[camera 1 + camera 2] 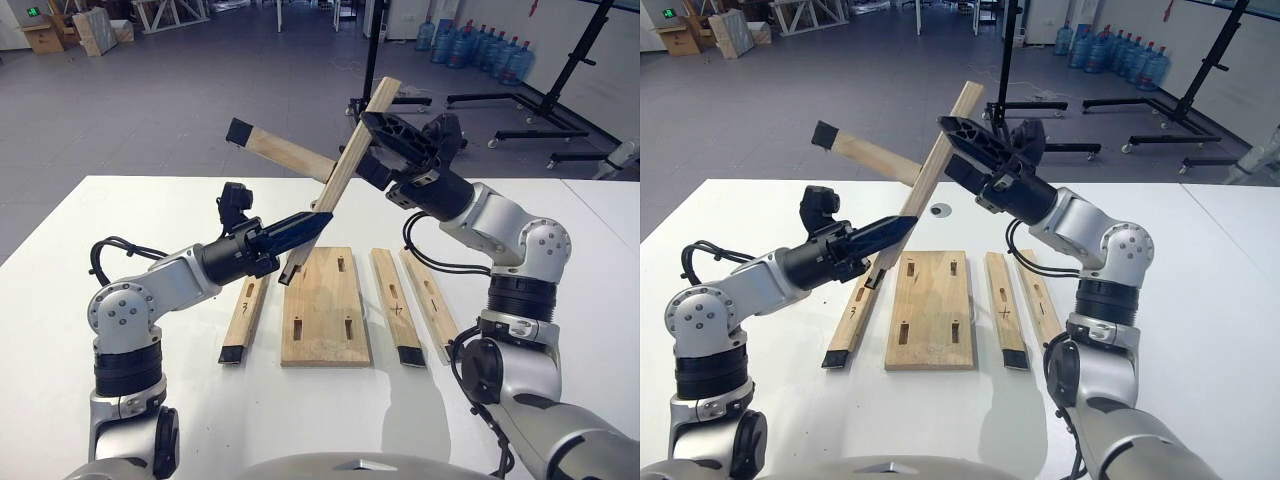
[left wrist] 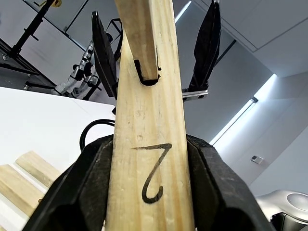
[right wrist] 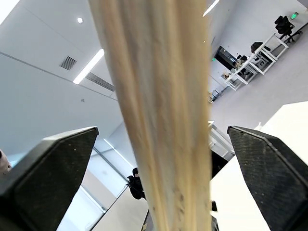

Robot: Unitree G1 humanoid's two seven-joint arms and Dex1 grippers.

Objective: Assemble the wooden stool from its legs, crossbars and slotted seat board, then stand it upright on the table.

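The leg (image 2: 149,125), marked 2, tilts in the air above the far end of the board (image 1: 322,300). The left gripper (image 1: 300,230) has its fingers clamped on the leg low down. A bar (image 1: 285,150) with a black cap has one end in the leg's slot and juts out up and left of the board. The right gripper (image 3: 162,129) is at the leg's upper part, its fingers (image 3: 48,183) spread wide on either side, gaps showing. The board lies flat on the surface (image 1: 60,330), slots up. One piece (image 1: 245,315) lies just left of the board, and two pieces (image 1: 393,300) lie just right.
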